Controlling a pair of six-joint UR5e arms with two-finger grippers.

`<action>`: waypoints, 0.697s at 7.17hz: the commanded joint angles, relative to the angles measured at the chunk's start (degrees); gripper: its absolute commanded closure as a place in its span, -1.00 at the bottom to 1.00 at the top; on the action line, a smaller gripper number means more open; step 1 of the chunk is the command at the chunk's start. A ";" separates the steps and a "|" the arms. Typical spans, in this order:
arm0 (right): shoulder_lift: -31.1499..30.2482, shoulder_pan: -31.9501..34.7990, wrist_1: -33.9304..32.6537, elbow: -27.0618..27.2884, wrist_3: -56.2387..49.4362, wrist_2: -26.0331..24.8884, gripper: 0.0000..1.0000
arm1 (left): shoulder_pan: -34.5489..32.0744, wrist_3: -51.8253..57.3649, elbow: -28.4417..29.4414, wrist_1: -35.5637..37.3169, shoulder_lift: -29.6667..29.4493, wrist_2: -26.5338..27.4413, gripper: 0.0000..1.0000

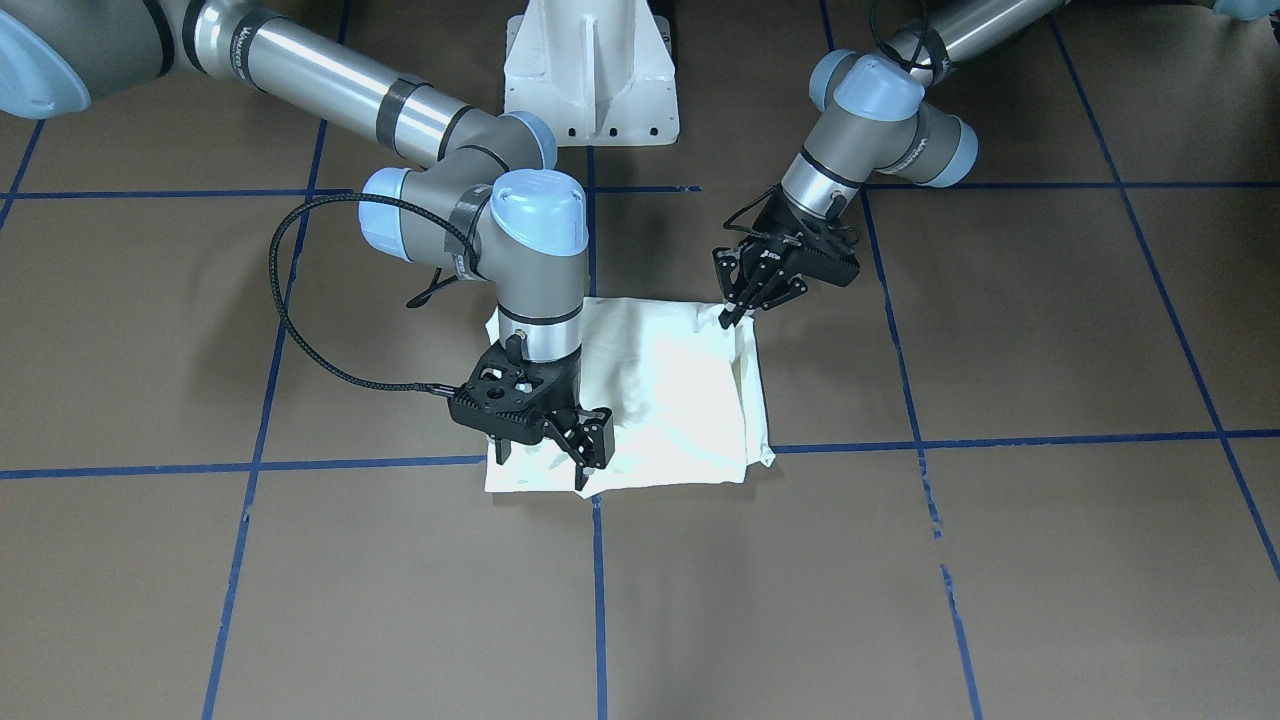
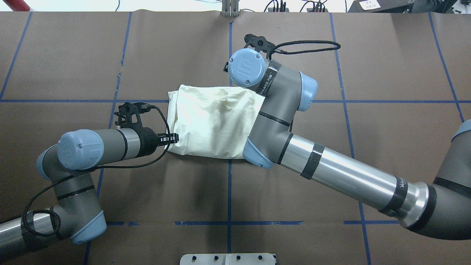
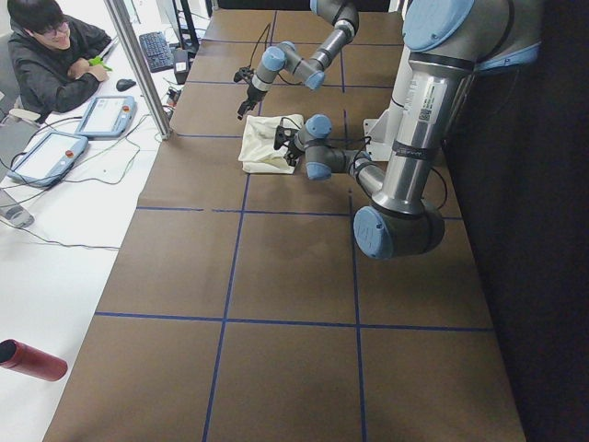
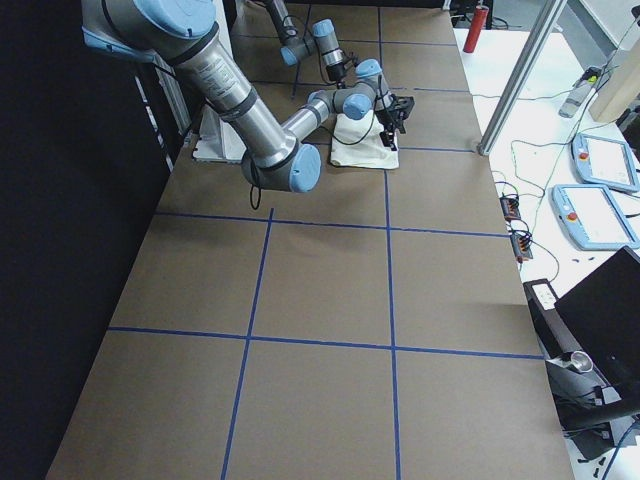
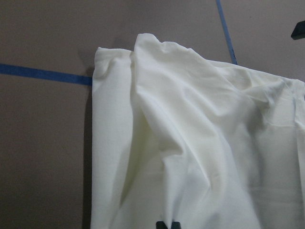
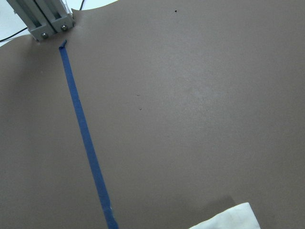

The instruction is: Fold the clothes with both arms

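Cream-white folded cotton T-shirt (image 1: 660, 400) lies mid-table on the brown paper-covered table (image 1: 1000, 600).

Front-facing view: black right gripper (image 1: 548, 452) is spread over the edge facing the table's operator side. Black left gripper (image 1: 727, 318) is pinched on the robot-side corner.

Overhead view: the plain side is up.

Bright, even light; soft shadows
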 commanded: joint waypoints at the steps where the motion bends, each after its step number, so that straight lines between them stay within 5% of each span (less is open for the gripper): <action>1: -0.08 0.02 0.03 0.00 0.00 0.00 -1.00 | 1.02 -0.45 0.03 -6.15 2.81 -0.13 1.00; 4: -0.17 -0.07 0.12 0.00 0.00 0.00 -1.00 | 2.86 -1.85 0.12 -11.18 5.36 -1.36 0.91; 5: -0.17 0.01 0.12 0.00 0.00 0.09 -1.00 | 2.78 -1.51 0.03 -11.19 5.37 -1.54 -0.30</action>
